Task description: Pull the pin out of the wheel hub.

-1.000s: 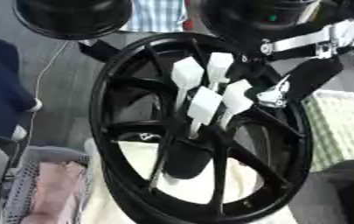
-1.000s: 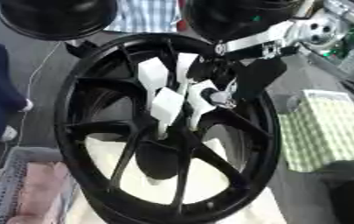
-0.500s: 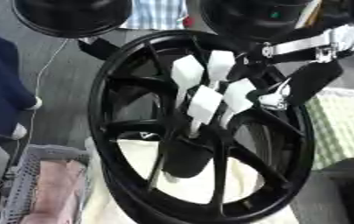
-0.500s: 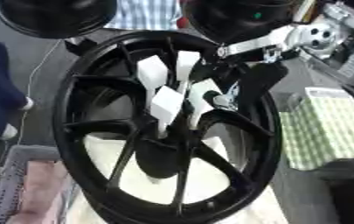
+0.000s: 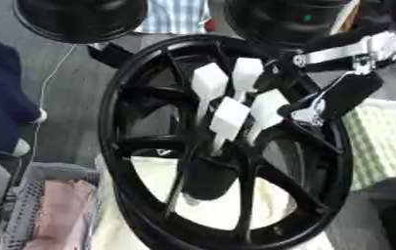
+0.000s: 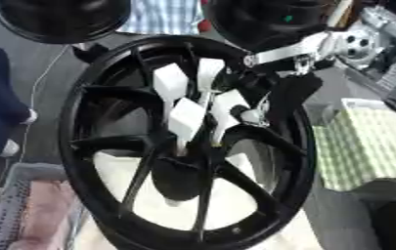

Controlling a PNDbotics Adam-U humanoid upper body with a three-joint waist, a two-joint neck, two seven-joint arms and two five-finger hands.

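Observation:
A big black spoked wheel (image 5: pixel 132 146) stands tilted across the middle of both views. Several white pins with flat square heads stick out of its hub (image 5: pixel 227 156); the rightmost pin (image 5: pixel 267 110) is nearest my hand. My right arm comes in from the upper right on silver links. Its black right hand (image 5: pixel 344 93) hangs just right of the hub, with a silver tip right beside the rightmost pin (image 6: pixel 227 105). Whether it grips the pin cannot be made out. My left hand shows in neither view.
A grey basket (image 5: pixel 12 205) holding pink cloth sits at the lower left. A green checked cloth (image 5: pixel 387 141) lies to the right. White cloth (image 5: pixel 163 183) lies under the wheel. Two dark round objects (image 5: pixel 81 17) hang at the top. A dark blue garment (image 5: pixel 0 97) fills the left edge.
Hardly anything differs: the right hand stays beside the rightmost pin, and the pins keep their places in the hub.

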